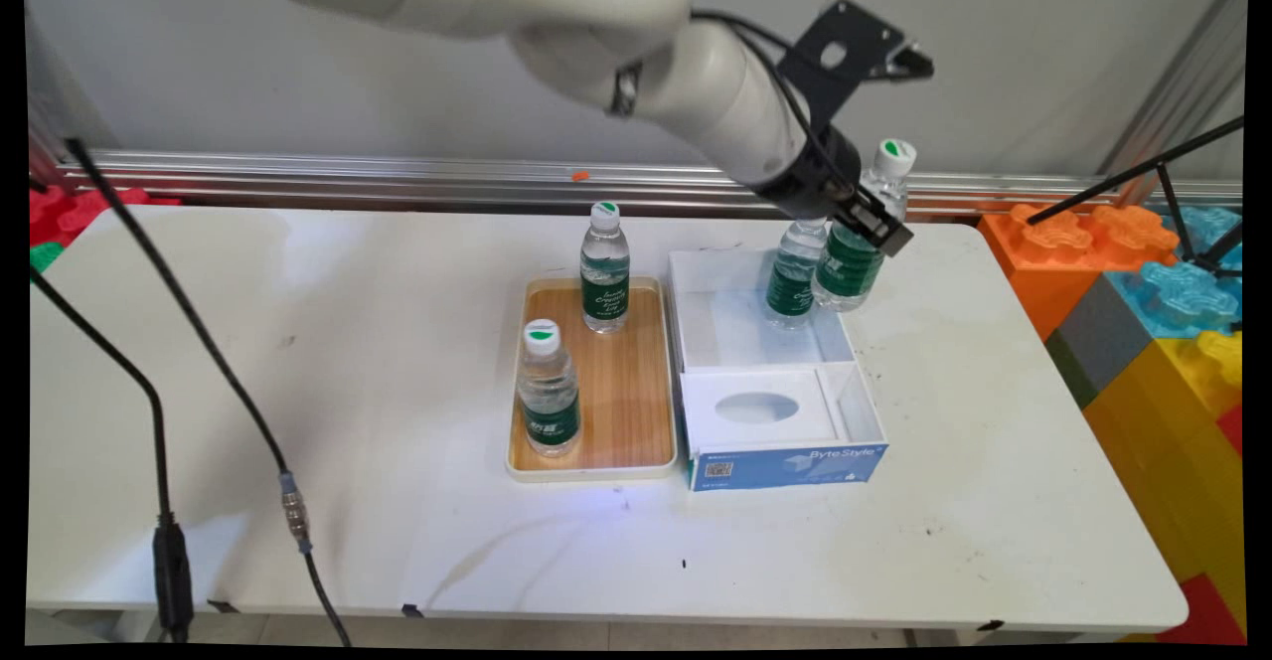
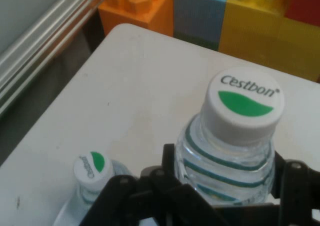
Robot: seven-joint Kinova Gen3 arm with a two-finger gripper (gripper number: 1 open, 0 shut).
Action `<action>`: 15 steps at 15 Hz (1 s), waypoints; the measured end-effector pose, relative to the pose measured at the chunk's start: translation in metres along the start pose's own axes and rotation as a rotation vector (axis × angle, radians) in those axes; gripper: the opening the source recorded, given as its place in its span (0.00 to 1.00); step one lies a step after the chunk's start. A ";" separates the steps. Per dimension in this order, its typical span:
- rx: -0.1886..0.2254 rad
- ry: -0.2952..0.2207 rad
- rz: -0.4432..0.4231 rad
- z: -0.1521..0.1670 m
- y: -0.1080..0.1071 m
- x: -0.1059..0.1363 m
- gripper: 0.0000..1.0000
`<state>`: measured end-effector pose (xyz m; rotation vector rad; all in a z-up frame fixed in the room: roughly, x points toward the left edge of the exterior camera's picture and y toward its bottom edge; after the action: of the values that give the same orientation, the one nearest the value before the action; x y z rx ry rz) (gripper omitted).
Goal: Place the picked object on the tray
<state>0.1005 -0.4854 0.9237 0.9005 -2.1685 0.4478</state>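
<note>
Main view: arm's reaching in from upper left w/ the gripper (image 1: 867, 221) out over the far right part of the white table (image 1: 397, 362). It's got a held bottle (image 1: 857, 243) clamped around the shoulder, jaws closed snug on it, bottle tilted a bit & lifted, hanging above the far right corner of the white box (image 1: 696, 282). Green label, white cap w/ a green mark sticking up past the gripper. Right beside it, to the left, a box bottle (image 1: 793, 282) stands upright inside the box's back compartment; can't tell if the two touch. Front part of the box has a white insert w/ an oval cutout (image 1: 757, 408), and the blue front face reads "Byte Style". Just left of the box, touching or nearly so, is a wooden tray (image 1: 636, 412) w/ two more bottles standing up: far tray bottle (image 1: 605, 267) at the back, near tray bottle (image 1: 549, 387) at the front left. Coloured foam blocks (image 1: 1153, 282) stacked off the right end of the table.

Hand view: held bottle (image 2: 235, 136) fills the lower right, cap reads "Cestbon", black fingers (image 2: 295, 186) pressed on either side of its ribbed shoulder. Box bottle's cap (image 2: 91, 167) pokes up lower left. Table corner and the blocks (image 2: 225, 16) sit beyond.
</note>
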 end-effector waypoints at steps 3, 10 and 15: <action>-0.008 -0.036 0.018 -0.028 -0.006 0.013 0.00; -0.011 -0.144 0.088 -0.098 -0.033 0.012 0.00; -0.006 -0.186 0.150 -0.148 -0.057 -0.001 0.00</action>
<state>0.2157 -0.4421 1.0242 0.8065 -2.4170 0.4442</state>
